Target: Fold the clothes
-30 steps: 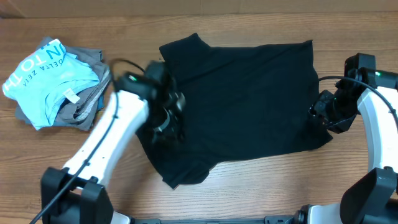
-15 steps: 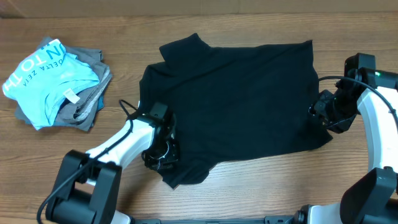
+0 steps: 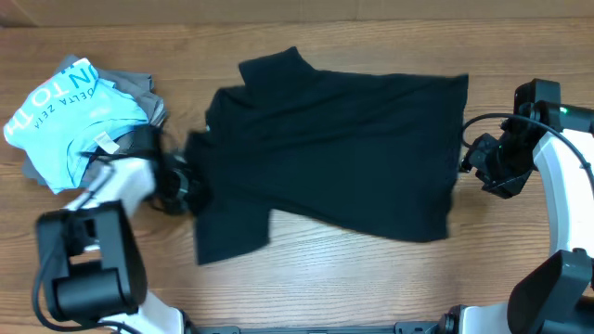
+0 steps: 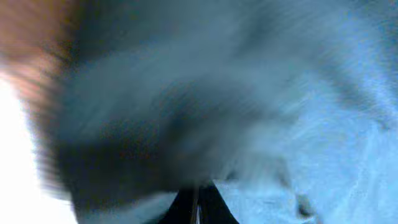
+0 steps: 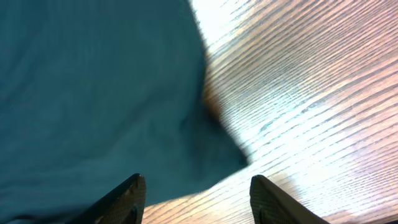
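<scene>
The black T-shirt (image 3: 343, 148) lies spread on the wooden table (image 3: 371, 278), with one sleeve at the top left and a flap hanging down at the lower left. My left gripper (image 3: 186, 183) is at the shirt's left edge, beside the pile of clothes, and is shut on the fabric. The left wrist view is a blur of dark and pale blue, with the jaws closed together at the bottom (image 4: 198, 211). My right gripper (image 3: 471, 165) stands open just off the shirt's right edge. In its wrist view the gripper (image 5: 199, 202) spans the shirt's (image 5: 93, 93) corner and bare wood.
A pile at the far left holds a light blue shirt (image 3: 65, 116) with white lettering on top of grey garments (image 3: 135, 153). My left arm's base (image 3: 88, 269) stands at the front left, and the right arm (image 3: 566, 186) runs along the right edge.
My left gripper shut at the shirt's lower left, then swung left toward the pile, dragging the shirt with it. The shirt's right corner slid out from under the right gripper, which stayed put.
</scene>
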